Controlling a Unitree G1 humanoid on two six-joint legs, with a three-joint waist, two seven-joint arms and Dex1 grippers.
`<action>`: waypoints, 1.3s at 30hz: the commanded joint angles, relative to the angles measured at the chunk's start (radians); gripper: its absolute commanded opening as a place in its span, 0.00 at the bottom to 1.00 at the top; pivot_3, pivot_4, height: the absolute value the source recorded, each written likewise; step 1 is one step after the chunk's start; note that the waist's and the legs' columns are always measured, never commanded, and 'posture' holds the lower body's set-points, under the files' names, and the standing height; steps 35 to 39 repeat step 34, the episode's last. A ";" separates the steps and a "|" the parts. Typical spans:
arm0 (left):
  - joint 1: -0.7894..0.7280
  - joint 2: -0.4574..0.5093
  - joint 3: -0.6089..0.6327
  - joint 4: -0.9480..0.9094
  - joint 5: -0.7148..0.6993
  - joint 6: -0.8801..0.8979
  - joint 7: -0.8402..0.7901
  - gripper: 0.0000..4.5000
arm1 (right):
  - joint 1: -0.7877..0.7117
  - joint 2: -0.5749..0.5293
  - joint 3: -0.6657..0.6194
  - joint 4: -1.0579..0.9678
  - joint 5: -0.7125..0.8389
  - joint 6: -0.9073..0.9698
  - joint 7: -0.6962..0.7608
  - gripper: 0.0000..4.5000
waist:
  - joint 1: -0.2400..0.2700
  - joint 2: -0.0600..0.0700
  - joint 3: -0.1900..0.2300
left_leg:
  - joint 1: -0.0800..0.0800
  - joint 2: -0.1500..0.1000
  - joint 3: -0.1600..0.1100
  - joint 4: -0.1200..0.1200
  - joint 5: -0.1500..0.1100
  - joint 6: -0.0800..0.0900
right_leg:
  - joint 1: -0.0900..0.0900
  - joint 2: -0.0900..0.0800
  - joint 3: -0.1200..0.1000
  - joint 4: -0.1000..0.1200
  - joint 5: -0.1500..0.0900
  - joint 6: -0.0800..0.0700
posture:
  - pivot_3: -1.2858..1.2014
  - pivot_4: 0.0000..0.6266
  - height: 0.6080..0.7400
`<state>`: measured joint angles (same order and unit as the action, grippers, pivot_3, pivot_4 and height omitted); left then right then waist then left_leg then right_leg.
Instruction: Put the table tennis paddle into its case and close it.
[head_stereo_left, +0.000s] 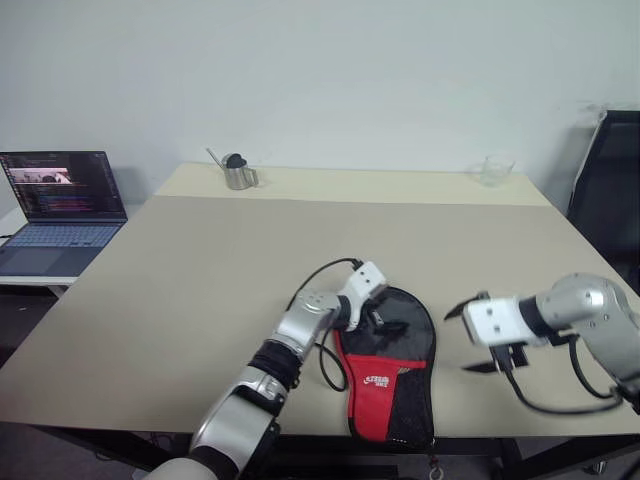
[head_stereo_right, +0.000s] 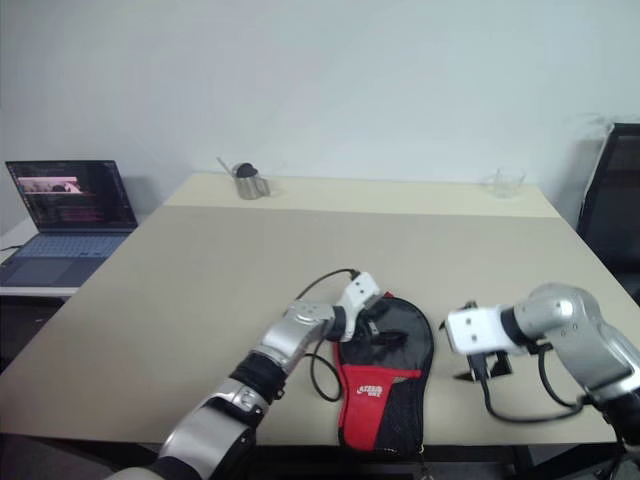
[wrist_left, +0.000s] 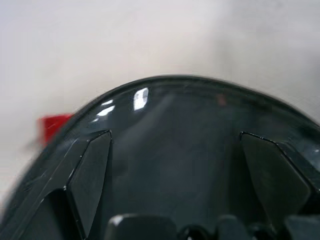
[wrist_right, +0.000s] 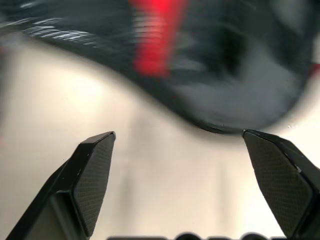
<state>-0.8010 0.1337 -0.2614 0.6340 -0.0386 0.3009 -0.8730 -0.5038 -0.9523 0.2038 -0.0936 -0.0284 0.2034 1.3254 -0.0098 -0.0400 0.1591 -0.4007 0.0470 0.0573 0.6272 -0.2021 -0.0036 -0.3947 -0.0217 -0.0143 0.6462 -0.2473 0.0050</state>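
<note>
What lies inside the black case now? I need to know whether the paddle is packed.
Unclear: the case lies flat on the table, its fabric covering whatever is inside; no paddle shows.

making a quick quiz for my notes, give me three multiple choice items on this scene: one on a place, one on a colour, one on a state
1. Where does the case lie?
A. at the table's near edge
B. beside the laptop
C. at the far edge by the metal cup

2. What colour is the case's lettered panel?
A. blue
B. red
C. yellow

3. How is the right claw?
A. shut on the case
B. open, holding nothing
C. shut on a cup

Answers: 1 A, the case sits at the near edge of the table, between the arms. 2 B, white lettering on red. 3 B, its fingers stand apart over bare table.
</note>
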 joint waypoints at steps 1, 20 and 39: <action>-0.026 0.076 0.060 -0.128 -0.065 0.081 -0.083 1.00 | -0.096 0.041 -0.083 0.153 0.082 0.073 -0.029 0.99 | 0.000 0.001 0.005 | -0.002 0.000 0.000 -0.001 0.000 0.000 | -0.002 0.001 0.000 0.001 0.000 0.001 | 0.52 0.24 1.00; 0.138 0.809 0.321 -0.593 -0.290 0.302 -0.395 1.00 | -0.283 0.027 -0.047 0.510 -0.001 -0.145 -0.024 0.99 | -0.013 0.008 0.019 | -0.019 -0.001 0.003 0.001 -0.002 -0.003 | -0.026 0.003 0.002 0.017 -0.007 0.001 | 0.52 0.24 1.00; 0.265 0.880 0.427 -0.683 -0.350 0.370 -0.336 1.00 | -0.279 0.049 -0.036 0.375 0.022 -0.091 0.031 0.99 | -0.020 0.008 0.019 | -0.018 0.001 0.003 0.002 -0.002 -0.003 | -0.026 0.003 0.003 0.019 -0.008 0.000 | 0.52 0.24 1.00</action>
